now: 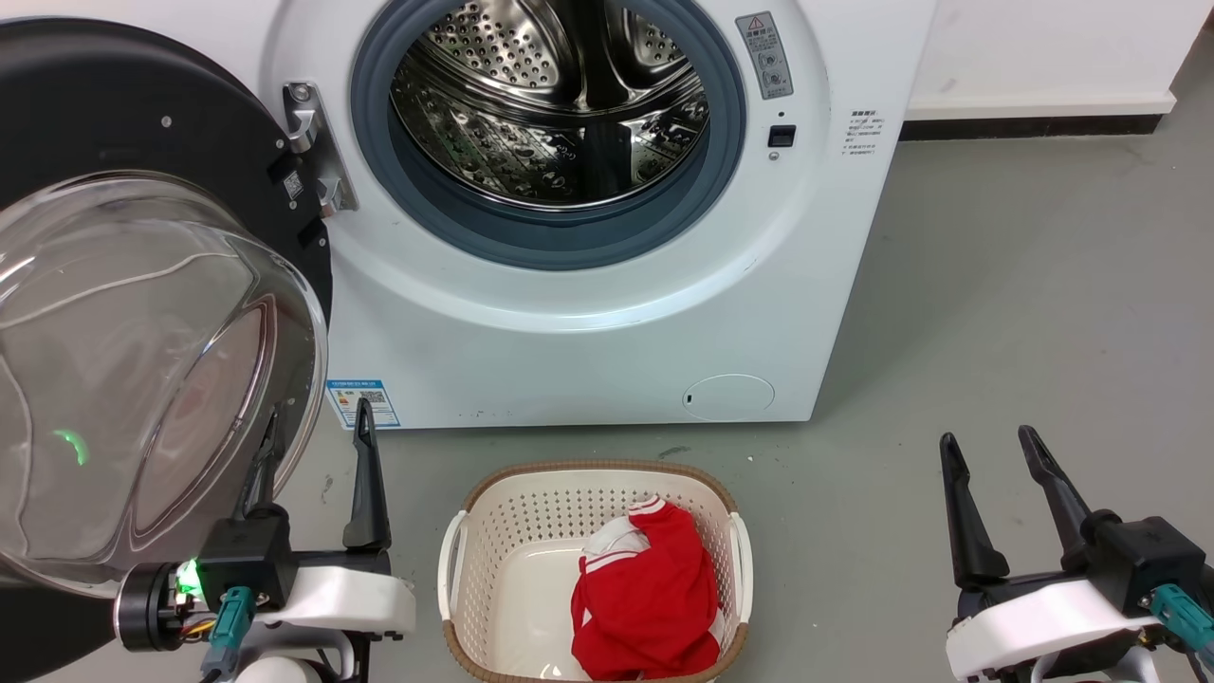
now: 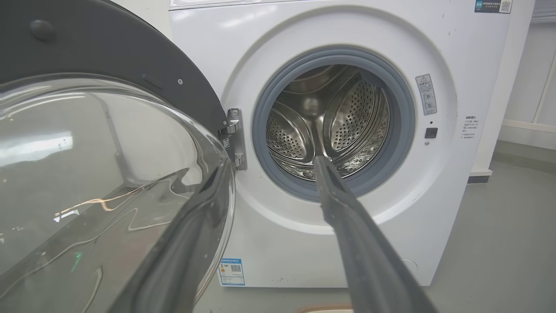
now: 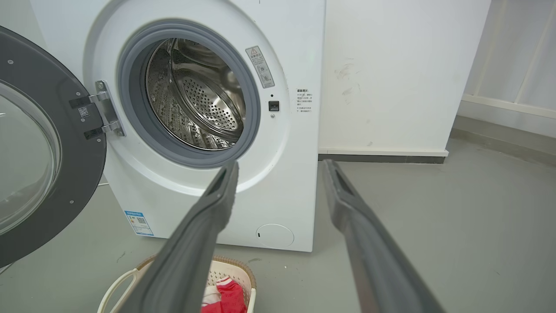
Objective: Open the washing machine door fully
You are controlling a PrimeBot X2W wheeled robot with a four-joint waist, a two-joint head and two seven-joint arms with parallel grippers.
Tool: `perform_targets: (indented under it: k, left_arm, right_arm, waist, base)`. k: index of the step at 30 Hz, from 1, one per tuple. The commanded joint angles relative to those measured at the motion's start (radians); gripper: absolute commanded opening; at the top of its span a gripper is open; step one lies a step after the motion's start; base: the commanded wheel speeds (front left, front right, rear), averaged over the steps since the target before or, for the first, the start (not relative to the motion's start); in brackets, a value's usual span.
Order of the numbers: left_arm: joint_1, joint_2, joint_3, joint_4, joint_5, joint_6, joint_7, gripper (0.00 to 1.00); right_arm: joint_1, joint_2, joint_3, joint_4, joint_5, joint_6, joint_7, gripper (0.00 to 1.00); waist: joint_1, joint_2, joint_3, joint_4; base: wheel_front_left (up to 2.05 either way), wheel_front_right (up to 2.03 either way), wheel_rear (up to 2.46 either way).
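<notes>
Centre back, against wall [image 1: 1043, 47]: washing machine [image 1: 588, 332]. Left of drum opening [image 1: 550, 114], on hinge [image 1: 313, 142]: washing machine door [image 1: 114, 123], swung out toward camera. On floor [image 1: 996, 332] before it: laundry basket [image 1: 455, 550], garment [image 1: 654, 607] inside, toward its right. Left gripper [image 1: 316, 429] just left of basket, one finger seen through door glass; right gripper [image 1: 989, 438] well right of basket.

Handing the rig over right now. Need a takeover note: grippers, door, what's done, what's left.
Left gripper: open, empty, one finger close by the glass bowl of the washing machine door; contact can't be told.
Right gripper: open, empty, low on the right, apart from the washing machine.
Done: door stands wide open to the left, drum opening exposed.
Left: can't tell if the hinge is at its stop; perhaps nudge the door further. Mind the basket with the red garment on the floor in front.
</notes>
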Motion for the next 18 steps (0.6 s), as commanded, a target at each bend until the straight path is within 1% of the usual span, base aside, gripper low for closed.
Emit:
perform_targets:
  k: [1,18]
  left_arm:
    - [0.006,-0.004,0.007,0.001,0.007,-0.006,-0.002,1.00]
    - [0.011,-0.037,0.052,0.000,0.040,-0.047,-0.002,1.00]
  right_arm:
    - [-0.006,0.002,0.001,0.002,-0.002,-0.001,-0.004,1.00]
    - [-0.003,0.002,0.004,0.002,0.005,-0.001,-0.007,1.00]
  waist:
    - [0.0000,0.0000,0.000,0.001]
    - [0.0000,0.0000,0.004,0.003]
  base:
    - [0.00,0.00,0.00]
    - [0.00,0.00,0.00]
